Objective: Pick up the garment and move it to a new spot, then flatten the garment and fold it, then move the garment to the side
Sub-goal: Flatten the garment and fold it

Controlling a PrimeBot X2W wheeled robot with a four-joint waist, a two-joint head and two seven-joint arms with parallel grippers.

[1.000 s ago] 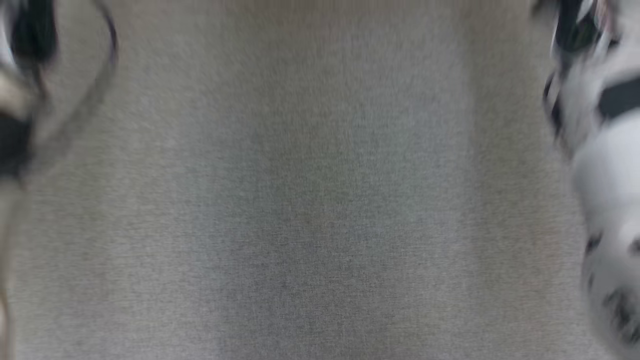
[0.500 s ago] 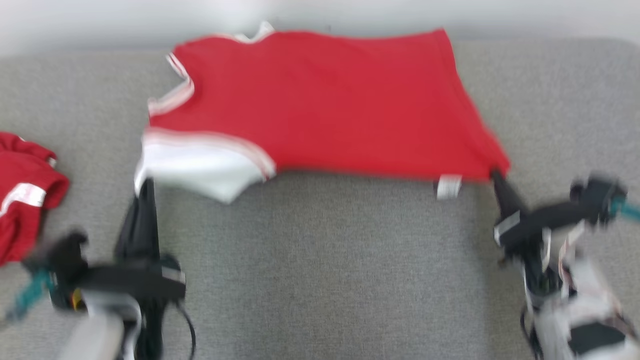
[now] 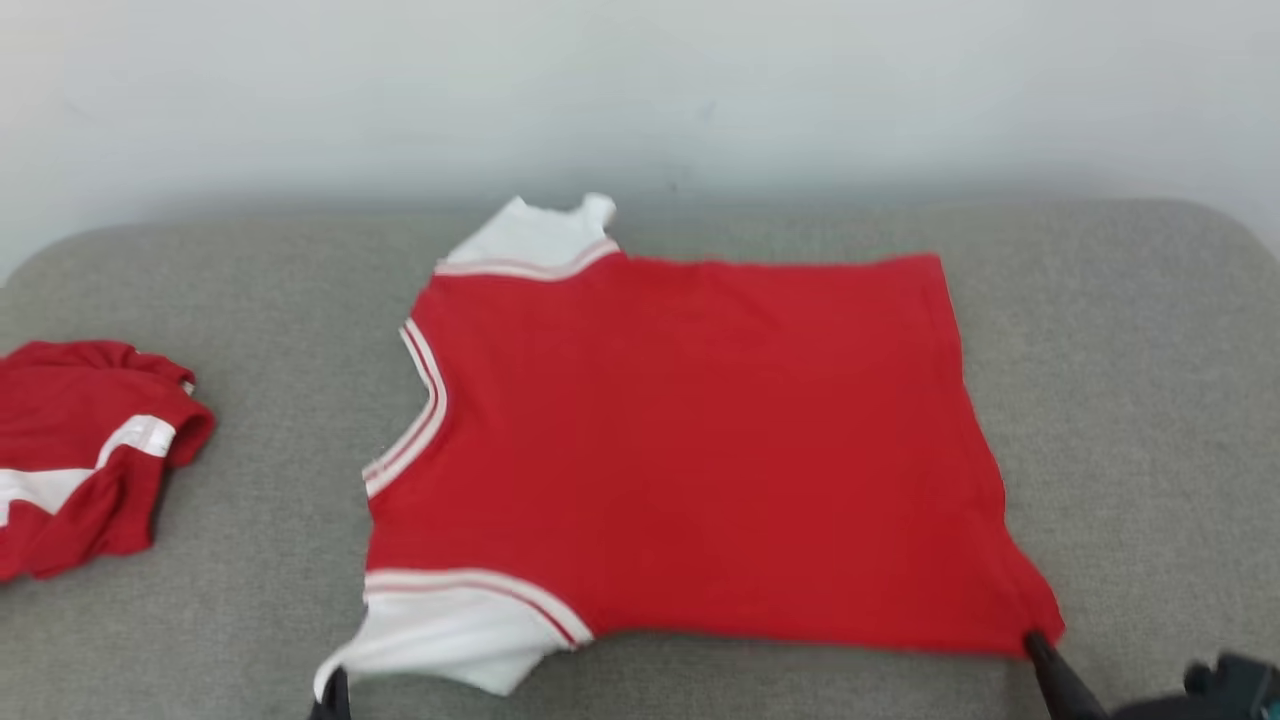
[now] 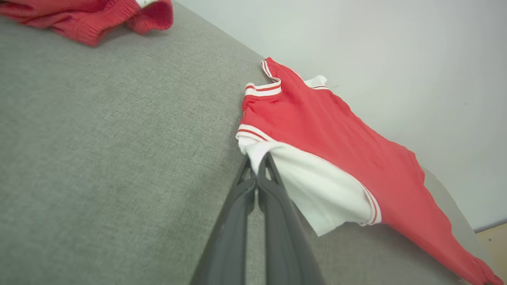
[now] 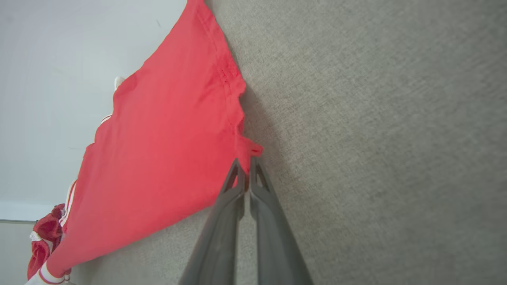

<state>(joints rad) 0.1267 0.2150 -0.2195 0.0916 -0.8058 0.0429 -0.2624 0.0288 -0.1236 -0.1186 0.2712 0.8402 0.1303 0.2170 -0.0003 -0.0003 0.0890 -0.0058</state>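
Garment (image 3: 690, 450): laid out on grey surface (image 3: 250, 300).
Left gripper (image 4: 256, 168): closed on the white sleeve (image 4: 317, 190).
Right gripper (image 5: 246, 170): closed on the red corner (image 5: 253, 150).

**Red short-sleeved fabric shirt (image 3: 690, 450) spread out on its side**

The shirt lay almost flat across the middle of the grey upholstered surface (image 3: 250, 290), with its striped neckline (image 3: 415, 425) to the left and its hem (image 3: 975, 440) to the right. Its white sleeves (image 3: 450, 640), trimmed in red-and-white stripes, pointed one near and one far. The near edge sat slightly raised, with a shadow beneath.
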